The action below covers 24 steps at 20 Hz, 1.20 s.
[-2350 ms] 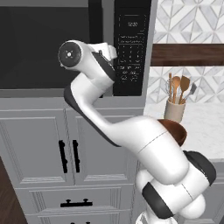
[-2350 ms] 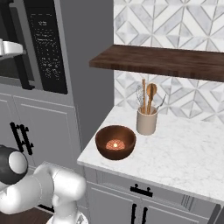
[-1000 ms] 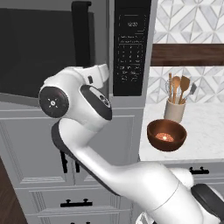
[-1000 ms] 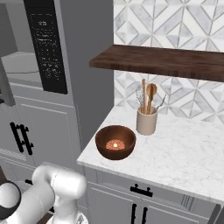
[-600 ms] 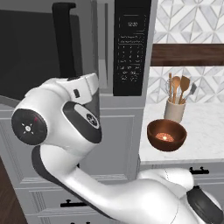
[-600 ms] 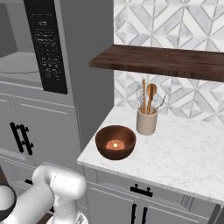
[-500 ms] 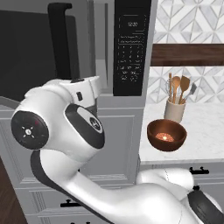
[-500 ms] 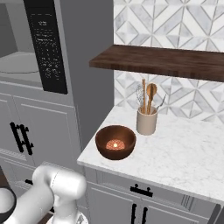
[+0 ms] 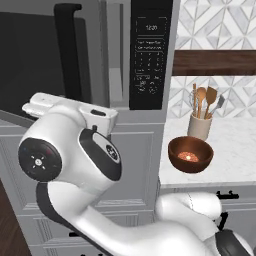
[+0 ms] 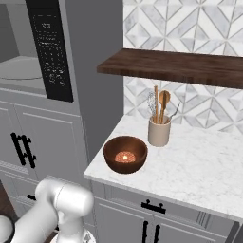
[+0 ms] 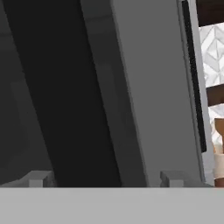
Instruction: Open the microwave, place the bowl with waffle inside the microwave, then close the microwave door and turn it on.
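Bowl (image 10: pixel 125 154) with the waffle (image 10: pixel 124 156) lying in its middle sits on the marble desk (image 10: pixel 204 166), near the front edge, just beside the beige utensil crock (image 10: pixel 159 131) and right of the microwave (image 10: pixel 38 52). The microwave door (image 9: pixel 40 65) stands swung out to the left, its black bar handle (image 9: pixel 70 50) upright, and the grey cavity shows in the right base view. The pincer (image 11: pixel 105 178) is open, fingertips wide apart and holding nothing, close to the door. Judging from this, the next step is pushing the door wider open from its inner side; after that, draw the arm clear of the door, then approach the bowl's rim from above, keeping clear of the crock and holding the bowl level.
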Available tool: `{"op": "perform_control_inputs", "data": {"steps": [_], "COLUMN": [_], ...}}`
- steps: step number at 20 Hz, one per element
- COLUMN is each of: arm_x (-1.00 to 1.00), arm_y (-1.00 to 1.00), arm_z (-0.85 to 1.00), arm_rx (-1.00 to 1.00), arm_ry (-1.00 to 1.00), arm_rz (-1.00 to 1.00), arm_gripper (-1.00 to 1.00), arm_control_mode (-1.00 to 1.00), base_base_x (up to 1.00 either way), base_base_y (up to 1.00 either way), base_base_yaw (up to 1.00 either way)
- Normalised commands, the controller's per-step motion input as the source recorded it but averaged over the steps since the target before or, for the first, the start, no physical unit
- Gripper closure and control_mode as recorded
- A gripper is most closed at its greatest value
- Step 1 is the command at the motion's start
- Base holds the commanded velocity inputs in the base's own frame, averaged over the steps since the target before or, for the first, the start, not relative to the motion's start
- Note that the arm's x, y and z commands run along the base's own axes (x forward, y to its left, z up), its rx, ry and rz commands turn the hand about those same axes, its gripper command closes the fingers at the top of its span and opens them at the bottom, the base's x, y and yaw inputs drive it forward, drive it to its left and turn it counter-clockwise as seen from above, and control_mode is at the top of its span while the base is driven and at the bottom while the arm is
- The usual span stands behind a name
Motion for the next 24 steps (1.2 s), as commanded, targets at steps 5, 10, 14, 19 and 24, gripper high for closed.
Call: {"op": "perform_control_inputs", "data": {"steps": [5,10,14,19,24], "arm_x": [-0.41,0.0,-0.76,-0.85,-0.21], "arm_y": [-0.43,0.8,-0.16,-0.95,-1.0], "arm_z": [0.05,0.0,0.23,0.15,0.13], "arm_rx": [0.41,0.13,0.12,0.27,0.31], "arm_ry": [-0.14,-0.05,-0.2,-0.19,-0.06], "arm_rz": [0.19,0.25,0.19,0.1,0.12], "arm_gripper": [-1.0,-1.0,-1.0,-1.0,-1.0], "arm_control_mode": [-1.0,-1.0,-1.0,-1.0,-1.0], "base_base_x": [0.0,0.0,0.0,0.0,0.0], "base_base_y": [0.0,0.0,0.0,0.0,0.0], "base_base_yaw": [0.0,0.0,0.0,0.0,0.0]}}
